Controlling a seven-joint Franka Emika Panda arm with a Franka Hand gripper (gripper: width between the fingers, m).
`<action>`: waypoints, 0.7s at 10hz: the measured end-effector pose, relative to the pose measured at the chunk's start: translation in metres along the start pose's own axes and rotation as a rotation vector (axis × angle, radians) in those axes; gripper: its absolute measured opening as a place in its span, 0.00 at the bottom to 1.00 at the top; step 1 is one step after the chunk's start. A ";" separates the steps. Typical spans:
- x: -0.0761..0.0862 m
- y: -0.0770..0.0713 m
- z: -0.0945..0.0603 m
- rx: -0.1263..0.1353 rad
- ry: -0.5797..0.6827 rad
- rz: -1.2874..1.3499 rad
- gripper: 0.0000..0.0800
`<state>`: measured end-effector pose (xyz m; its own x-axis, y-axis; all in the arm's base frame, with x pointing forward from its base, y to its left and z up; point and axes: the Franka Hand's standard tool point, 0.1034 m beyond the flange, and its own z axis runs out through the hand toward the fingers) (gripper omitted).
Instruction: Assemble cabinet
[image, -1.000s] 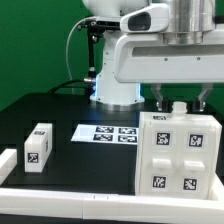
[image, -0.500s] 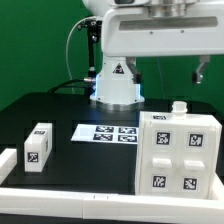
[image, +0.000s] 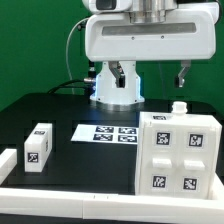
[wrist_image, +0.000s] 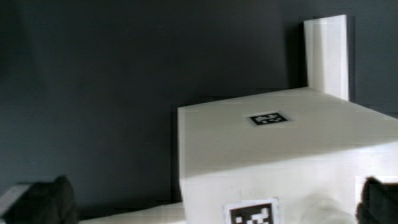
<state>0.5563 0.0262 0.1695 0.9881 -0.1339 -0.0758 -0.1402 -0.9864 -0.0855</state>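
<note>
The cabinet (image: 178, 150), a large white box with recessed panels and marker tags, stands on the black table at the exterior view's right. A small white knob (image: 178, 108) sticks up from its top. My gripper (image: 150, 73) hangs well above the cabinet, open and empty, with one fingertip (image: 118, 75) to the left and the other (image: 183, 72) above the knob. In the wrist view the cabinet (wrist_image: 285, 150) lies below the gripper (wrist_image: 210, 203), with the dark fingertips (wrist_image: 43, 200) far apart on either side.
A small white tagged block (image: 38, 146) stands at the exterior view's left, with another white piece (image: 6, 160) at the edge. The marker board (image: 105, 132) lies mid-table. A low white border rail (image: 70, 205) runs along the front. A white strip (wrist_image: 324, 55) shows beyond the cabinet.
The gripper has risen from the cabinet's top, where its fingers stood on either side of the knob, and shifted toward the exterior view's left. The cabinet has not moved.
</note>
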 end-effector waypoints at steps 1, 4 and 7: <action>0.002 0.024 0.008 -0.012 -0.036 0.005 1.00; 0.013 0.085 0.029 -0.057 -0.038 -0.034 1.00; 0.013 0.084 0.030 -0.058 -0.039 -0.031 1.00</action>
<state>0.5556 -0.0557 0.1319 0.9885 -0.1005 -0.1129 -0.1046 -0.9940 -0.0311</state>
